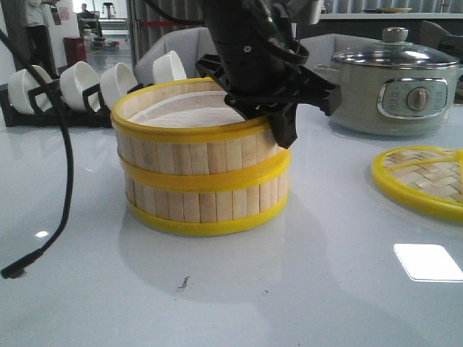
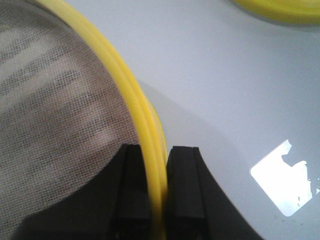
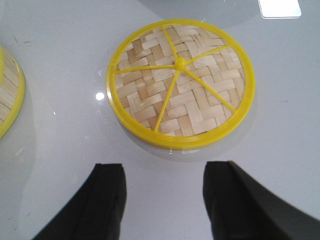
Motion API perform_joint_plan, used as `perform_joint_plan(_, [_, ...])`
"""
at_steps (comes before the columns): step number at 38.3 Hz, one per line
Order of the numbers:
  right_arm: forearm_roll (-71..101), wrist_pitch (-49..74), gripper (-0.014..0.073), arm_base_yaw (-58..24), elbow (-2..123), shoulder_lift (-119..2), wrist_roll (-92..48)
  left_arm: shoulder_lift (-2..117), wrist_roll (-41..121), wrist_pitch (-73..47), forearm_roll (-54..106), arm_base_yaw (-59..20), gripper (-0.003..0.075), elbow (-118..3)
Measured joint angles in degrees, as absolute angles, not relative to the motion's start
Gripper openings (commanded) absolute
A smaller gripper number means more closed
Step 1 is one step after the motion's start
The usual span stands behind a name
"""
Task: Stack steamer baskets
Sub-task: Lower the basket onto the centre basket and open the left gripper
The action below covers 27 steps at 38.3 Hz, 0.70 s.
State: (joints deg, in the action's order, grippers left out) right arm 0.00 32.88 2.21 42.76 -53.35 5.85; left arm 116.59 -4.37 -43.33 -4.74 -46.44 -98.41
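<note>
Two steamer baskets stand stacked in the front view, the upper basket (image 1: 195, 148) sitting squarely on the lower basket (image 1: 202, 204). My left gripper (image 1: 281, 126) comes down from above at the stack's right side. In the left wrist view the left gripper (image 2: 159, 150) is shut on the upper basket's yellow top rim (image 2: 127, 85), one finger inside over the white mesh liner (image 2: 60, 100) and the other outside. My right gripper (image 3: 162, 170) hangs open over bare table, with nothing between its fingers.
The flat woven lid (image 3: 180, 82) with a yellow rim lies on the table just beyond the right gripper, at the right in the front view (image 1: 423, 177). A grey-green electric pot (image 1: 394, 87) stands behind it. White bowls on a rack (image 1: 79, 83) and a black cable (image 1: 65, 181) are at the left.
</note>
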Motion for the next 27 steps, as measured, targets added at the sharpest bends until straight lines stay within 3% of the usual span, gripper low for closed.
perform_joint_plan(5, [0.00, 32.88, 0.0465, 2.21, 42.76, -53.35, 5.85, 116.59, -4.37, -43.33, -4.74, -46.44, 0.0097, -98.41])
perform_joint_plan(9, [0.00, 32.88, 0.0465, 2.21, 42.76, -53.35, 5.85, 116.59, -4.37, -43.30, -4.74, -46.44, 0.0147, -98.41])
perform_joint_plan(20, [0.00, 32.88, 0.0465, 2.21, 42.76, -53.35, 5.85, 116.59, -4.27, -41.37, -5.39, -46.44, 0.0432, -98.65])
perform_joint_plan(27, [0.00, 32.88, 0.0465, 2.21, 42.76, -53.35, 5.85, 116.59, -4.27, -41.12, -6.91, -46.44, 0.0452, -98.99])
